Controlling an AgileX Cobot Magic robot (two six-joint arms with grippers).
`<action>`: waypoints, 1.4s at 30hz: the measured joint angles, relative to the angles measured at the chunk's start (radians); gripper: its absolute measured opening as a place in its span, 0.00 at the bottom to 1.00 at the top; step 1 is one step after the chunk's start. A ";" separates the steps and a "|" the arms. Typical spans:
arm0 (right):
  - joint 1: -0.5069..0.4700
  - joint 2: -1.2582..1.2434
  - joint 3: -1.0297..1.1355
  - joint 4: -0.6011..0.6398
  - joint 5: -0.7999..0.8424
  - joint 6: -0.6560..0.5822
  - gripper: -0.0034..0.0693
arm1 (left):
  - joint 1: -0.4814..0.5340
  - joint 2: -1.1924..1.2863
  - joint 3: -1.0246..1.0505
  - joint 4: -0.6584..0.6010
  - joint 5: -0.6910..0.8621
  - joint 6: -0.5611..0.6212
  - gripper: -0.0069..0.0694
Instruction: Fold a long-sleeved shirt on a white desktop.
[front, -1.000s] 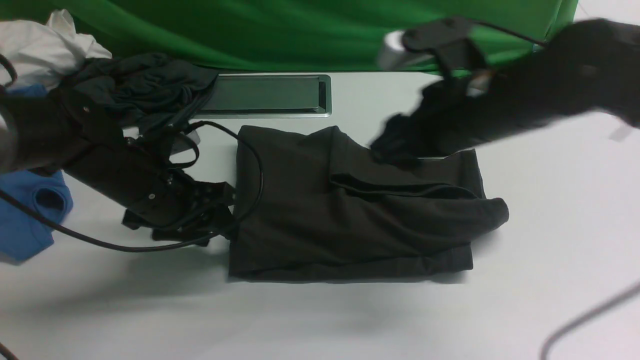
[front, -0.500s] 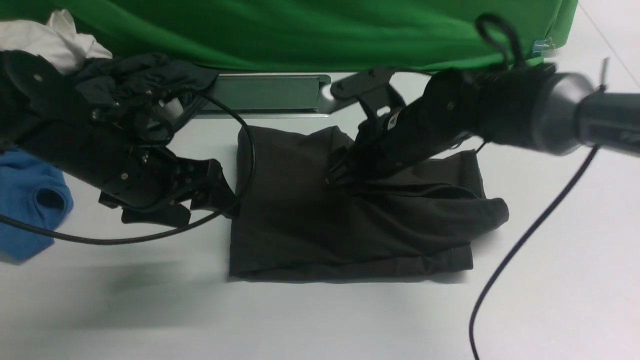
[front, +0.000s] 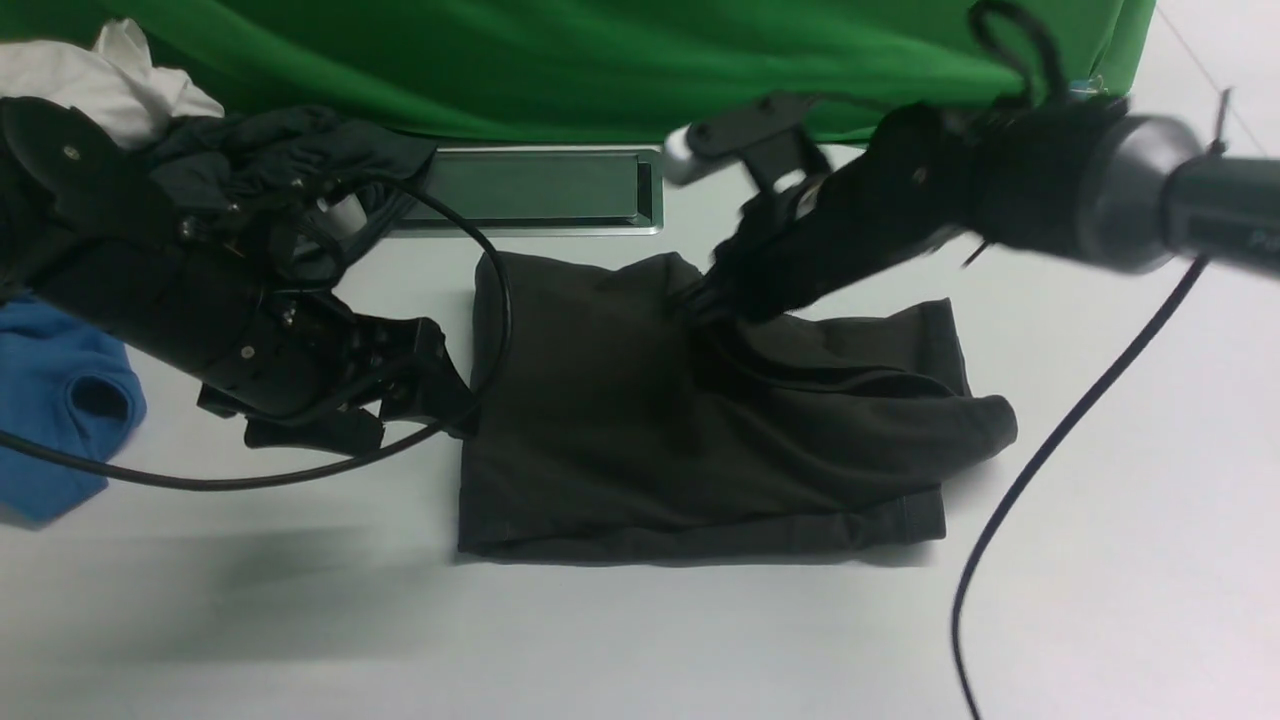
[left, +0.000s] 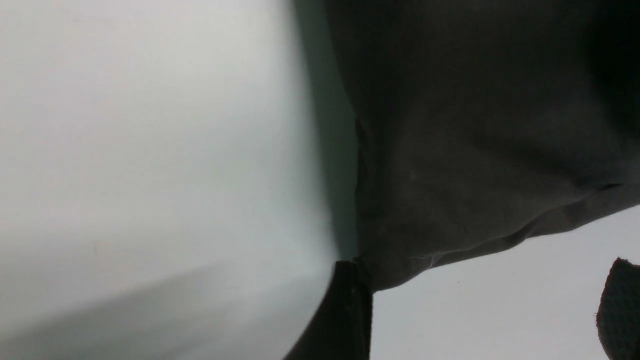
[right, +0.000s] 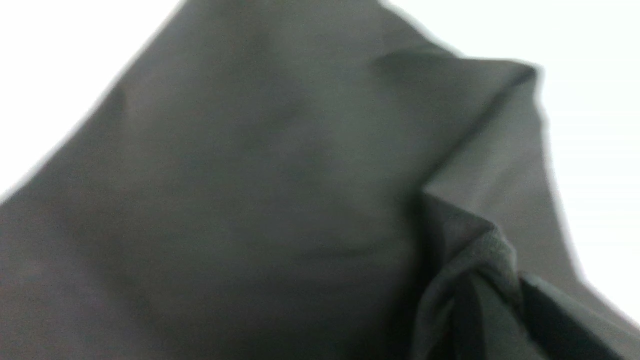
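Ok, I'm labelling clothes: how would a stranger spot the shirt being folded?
Find the grey hatch in the white table. In front of it lies the shirt: large, dark, folded flat; the black garment, blue tee and white cloth are bunched.

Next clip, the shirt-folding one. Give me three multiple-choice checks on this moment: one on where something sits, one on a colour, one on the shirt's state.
1. Where is the hatch relative to the shirt?
A. Beyond it, toward the green backdrop
B. On the robot's side of it
C. Under it

2. What colour is the tee at the left edge of the desktop?
A. Red
B. Yellow
C. Blue

3. How does the shirt lie?
A. Spread flat with both sleeves out
B. Folded into a rough rectangle with a loose flap on top
C. Hanging off the desktop

Answers:
1 A: in the front view the hatch sits between shirt and backdrop.
2 C: the tee is bright blue.
3 B: layered edges show, and a flap bulges out on the right.
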 joint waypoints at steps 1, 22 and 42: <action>-0.027 -0.009 -0.011 -0.034 0.009 0.000 0.09 | 0.000 0.000 0.000 0.000 0.002 0.000 0.92; -0.369 -0.191 -0.026 -0.101 0.165 0.069 0.59 | 0.000 -0.031 0.000 -0.078 0.058 0.033 0.88; -0.277 -1.157 0.582 -0.101 0.018 0.237 0.07 | -0.212 -0.407 0.066 -0.366 0.198 0.217 0.40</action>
